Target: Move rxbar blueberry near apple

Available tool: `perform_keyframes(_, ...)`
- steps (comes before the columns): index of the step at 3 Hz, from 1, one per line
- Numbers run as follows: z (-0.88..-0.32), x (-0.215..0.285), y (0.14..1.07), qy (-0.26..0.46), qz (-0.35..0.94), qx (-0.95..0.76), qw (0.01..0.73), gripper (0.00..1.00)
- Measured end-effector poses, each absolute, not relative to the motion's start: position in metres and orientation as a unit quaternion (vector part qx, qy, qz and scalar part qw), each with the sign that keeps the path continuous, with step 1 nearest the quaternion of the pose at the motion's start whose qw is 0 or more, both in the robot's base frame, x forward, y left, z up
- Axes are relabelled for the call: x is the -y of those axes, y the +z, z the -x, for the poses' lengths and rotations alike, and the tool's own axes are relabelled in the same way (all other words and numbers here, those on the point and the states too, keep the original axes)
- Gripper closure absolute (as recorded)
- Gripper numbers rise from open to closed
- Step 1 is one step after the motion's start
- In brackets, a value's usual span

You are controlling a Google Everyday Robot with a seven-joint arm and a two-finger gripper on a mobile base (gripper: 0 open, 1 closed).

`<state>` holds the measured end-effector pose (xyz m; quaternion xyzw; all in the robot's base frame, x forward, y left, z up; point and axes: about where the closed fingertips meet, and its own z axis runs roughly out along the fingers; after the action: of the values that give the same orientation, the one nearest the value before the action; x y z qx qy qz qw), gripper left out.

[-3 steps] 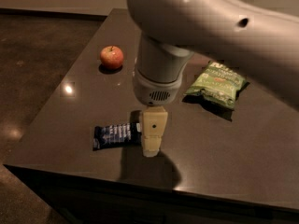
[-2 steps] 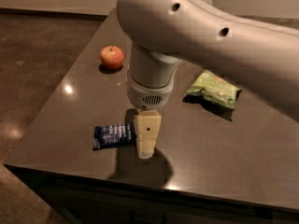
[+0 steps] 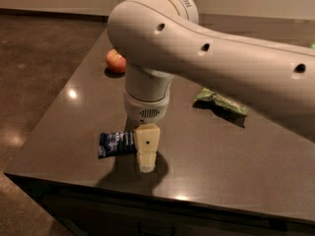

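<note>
1. The gripper [image 3: 146, 154] is hanging straight down from the big white arm [image 3: 206, 63] over the near left part of the dark table [image 3: 236, 166], its tip casting a shadow on the tabletop.
2. Whether it is standing wide or narrow cannot be told from this angle, but it is gripping nothing.
3. The rxbar blueberry [image 3: 116, 143] is lying flat close to the table's near edge, just left of the gripper, its right end hiding behind the gripper.
4. The apple [image 3: 115, 61] is sitting at the far left of the table, partly hiding behind the arm and well apart from the rxbar blueberry.
5. A green chip bag [image 3: 220, 102] is lying to the right, farther back.
</note>
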<state>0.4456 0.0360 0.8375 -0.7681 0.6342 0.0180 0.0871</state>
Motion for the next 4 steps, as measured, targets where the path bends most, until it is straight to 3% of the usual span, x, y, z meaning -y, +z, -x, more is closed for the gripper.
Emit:
perform_keyframes(1, -0.4454, -0.0362, 0.8359, 0.019, 0.768, -0.634, 0.085, 0.00)
perform_keyframes(4, -0.4390, -0.0357, 0.8301, 0.030, 0.772, -0.631, 0.070, 0.70)
